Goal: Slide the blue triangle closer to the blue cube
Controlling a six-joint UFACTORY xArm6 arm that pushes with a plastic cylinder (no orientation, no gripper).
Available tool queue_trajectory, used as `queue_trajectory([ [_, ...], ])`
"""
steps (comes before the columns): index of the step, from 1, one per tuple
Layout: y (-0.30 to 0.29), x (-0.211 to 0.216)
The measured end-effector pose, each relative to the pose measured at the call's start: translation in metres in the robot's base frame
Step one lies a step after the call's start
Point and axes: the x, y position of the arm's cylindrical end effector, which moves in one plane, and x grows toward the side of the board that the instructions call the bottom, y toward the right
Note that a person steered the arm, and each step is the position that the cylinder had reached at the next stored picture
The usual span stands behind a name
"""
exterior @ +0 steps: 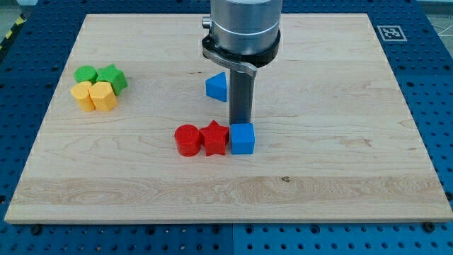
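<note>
The blue triangle [216, 86] lies a little above the board's middle, just left of my rod. The blue cube [242, 138] sits below it, toward the view's bottom, touching the red star [214, 138] on its left. My tip [241, 122] stands right behind the blue cube's top edge, to the lower right of the blue triangle; its very end is partly hidden by the cube.
A red cylinder [187, 140] touches the red star's left side. At the view's left is a cluster: green cylinder [85, 74], green star [112, 77], and two yellow blocks [95, 96]. The wooden board [340, 163] lies on a blue perforated table.
</note>
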Motion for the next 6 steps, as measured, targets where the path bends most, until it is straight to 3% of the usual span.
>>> queue_trajectory([
  [2, -0.015, -0.036],
  [4, -0.072, -0.043],
  [6, -0.099, -0.102],
])
